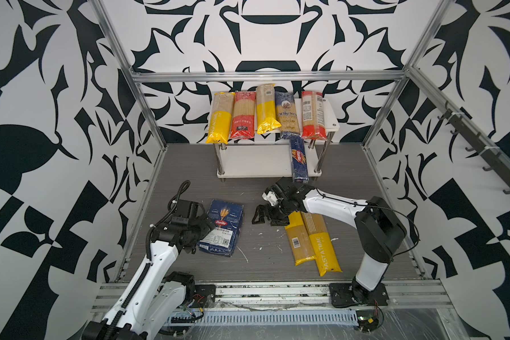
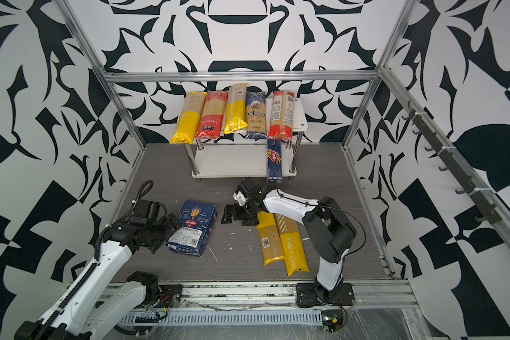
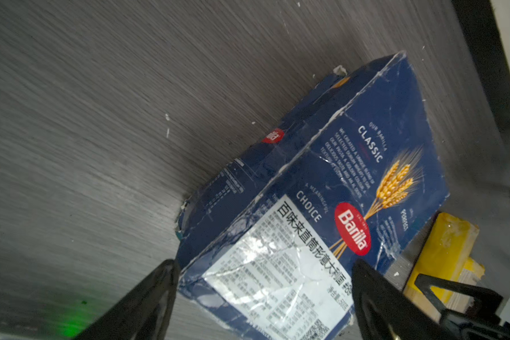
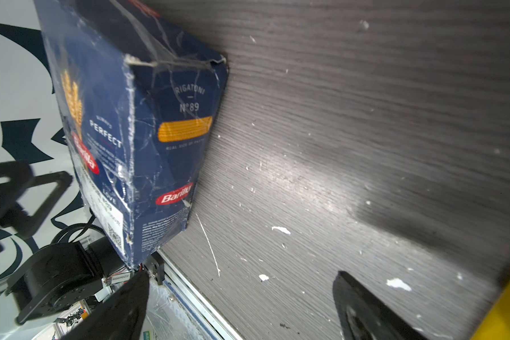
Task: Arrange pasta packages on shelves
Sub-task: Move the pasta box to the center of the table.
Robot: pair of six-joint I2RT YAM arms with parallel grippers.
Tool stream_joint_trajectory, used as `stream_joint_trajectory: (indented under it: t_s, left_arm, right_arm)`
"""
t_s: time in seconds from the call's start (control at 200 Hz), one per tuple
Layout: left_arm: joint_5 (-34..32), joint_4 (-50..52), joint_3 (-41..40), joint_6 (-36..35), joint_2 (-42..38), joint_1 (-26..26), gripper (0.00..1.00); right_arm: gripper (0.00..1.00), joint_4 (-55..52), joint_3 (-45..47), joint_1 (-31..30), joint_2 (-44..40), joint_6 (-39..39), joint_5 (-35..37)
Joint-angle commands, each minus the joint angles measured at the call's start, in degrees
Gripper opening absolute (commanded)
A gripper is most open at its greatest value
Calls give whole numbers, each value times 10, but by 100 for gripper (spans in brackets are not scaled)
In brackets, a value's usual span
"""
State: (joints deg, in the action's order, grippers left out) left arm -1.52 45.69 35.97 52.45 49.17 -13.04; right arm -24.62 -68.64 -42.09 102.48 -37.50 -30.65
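Left end effector (image 3: 264,263) spreads wide over the near end of the Barilla rigatoni box (image 1: 223,225) (lying flat, near-left on the counter (image 1: 262,253)); right end effector (image 1: 266,217) gapes wide, empty, mid-counter.

Grey wood-grain surface (image 1: 262,250), flecked with white. Upper centre, the rack (image 1: 331,117) stands on it. Its top board carries five bags side by side: left yellow bag (image 1: 218,120), left red bag (image 1: 243,116), middle yellow bag (image 1: 266,110), blue bag (image 1: 287,116), right red bag (image 1: 313,116). On the lower board (image 1: 256,162) lies the slim blue Barilla box (image 1: 299,162), near end past the front edge. Left of centre, the wide blue Barilla pack (image 1: 223,226) sits on the surface. Right of centre, the barcode yellow bag (image 1: 299,244) touches the PASTATIME bag (image 1: 324,250).
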Motion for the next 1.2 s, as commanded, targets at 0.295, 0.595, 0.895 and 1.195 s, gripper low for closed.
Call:
stream_joint_trajectory:
  t_s: [0.295,0.595,0.895,1.195]
  left_arm:
    - [78,-89,1,-28,88,0,90]
    - [160,-169,9,-19,149,-1,88]
    - [200,-194,35,15,169,-8,86]
    - [198,-183,29,33,160,-14,86]
  right_arm:
    - [100,-7,-18,-5,-9,-15,6]
    - [100,19,9,-10,-10,-27,2]
    - [100,129,58,-11,18,-68,-48]
    - [100,244,120,-20,36,-121,-71]
